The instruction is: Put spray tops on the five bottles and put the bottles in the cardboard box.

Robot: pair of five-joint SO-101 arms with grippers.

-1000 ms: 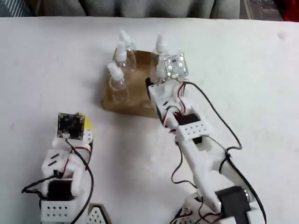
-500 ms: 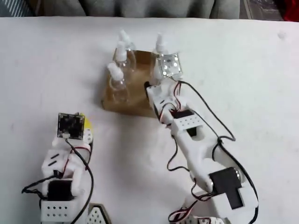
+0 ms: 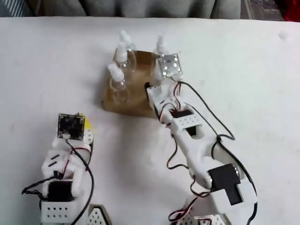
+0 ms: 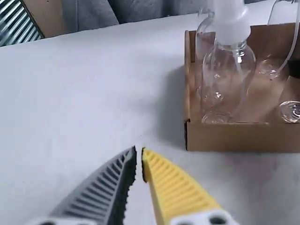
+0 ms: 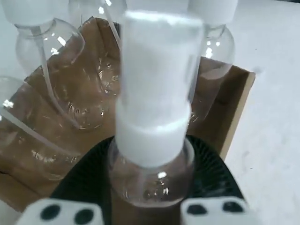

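right wrist view: right end effector [image 5: 150,180] tight around one of five bottles [image 5: 152,93]; left end effector [image 4: 139,157] closed

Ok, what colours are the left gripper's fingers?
One of the fingers is grey with ridges, the other yellow; the left wrist view shows them best.

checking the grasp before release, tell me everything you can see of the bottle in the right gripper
The bottle is clear plastic, round-bodied and apparently empty, with a white spray top already on, under a translucent cap. It stands upright, clamped around its shoulder by the black jaws of the right gripper, over the cardboard box beside the other bottles. Whether its base rests on the box floor cannot be seen.
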